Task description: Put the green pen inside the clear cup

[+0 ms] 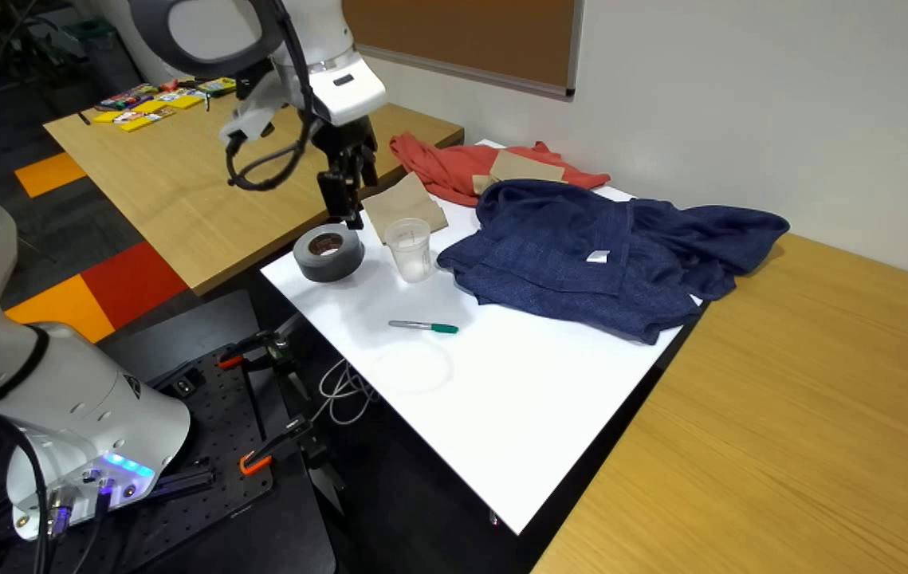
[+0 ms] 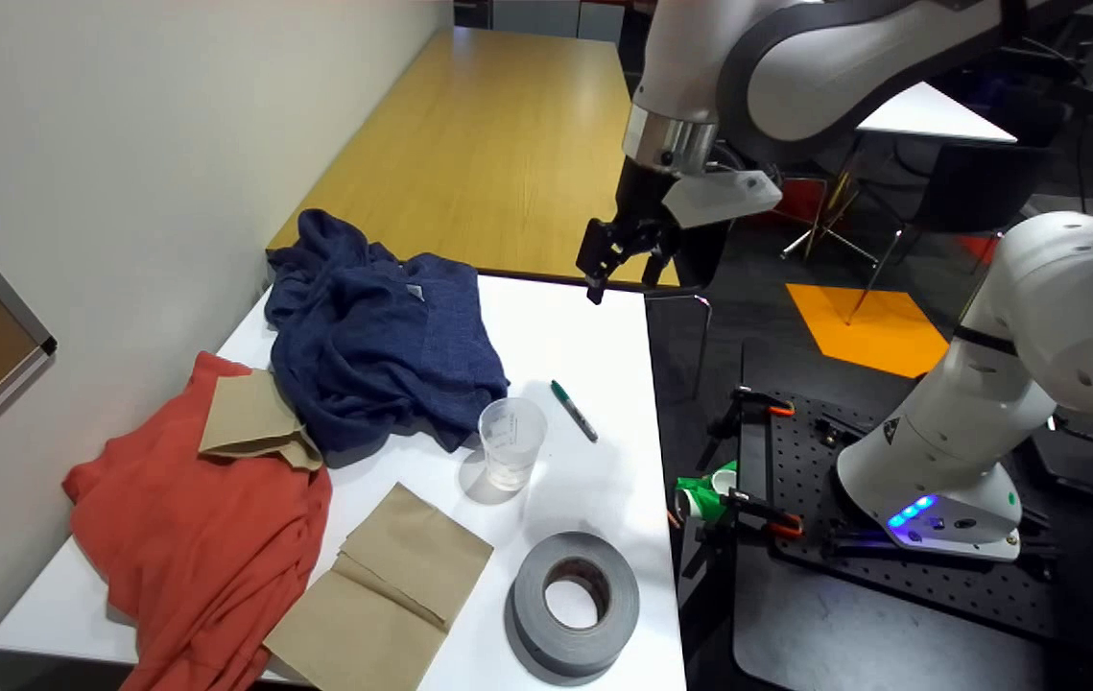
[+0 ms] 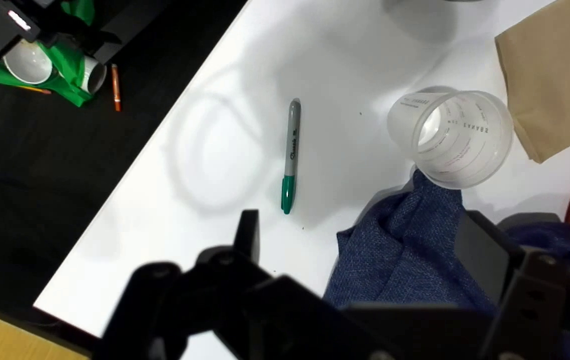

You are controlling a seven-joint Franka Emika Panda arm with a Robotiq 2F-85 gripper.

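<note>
The green pen lies flat on the white table; it has a grey barrel and a green cap. The pen shows in both exterior views (image 1: 423, 326) (image 2: 573, 411) and in the wrist view (image 3: 291, 150). The clear cup stands upright and looks empty, in both exterior views (image 1: 410, 253) (image 2: 511, 443) and in the wrist view (image 3: 452, 140), to the right of the pen there. My gripper (image 1: 351, 195) is open and empty, raised above the table, apart from pen and cup. It also shows in an exterior view (image 2: 623, 283) and at the bottom of the wrist view (image 3: 367, 245).
A grey tape roll (image 2: 538, 614) stands near the cup. A dark blue cloth (image 1: 557, 251) lies beside cup and pen. A red cloth (image 2: 210, 518) and brown paper napkins (image 2: 383, 595) lie near the wall. The white table's edge (image 1: 390, 402) runs close to the pen.
</note>
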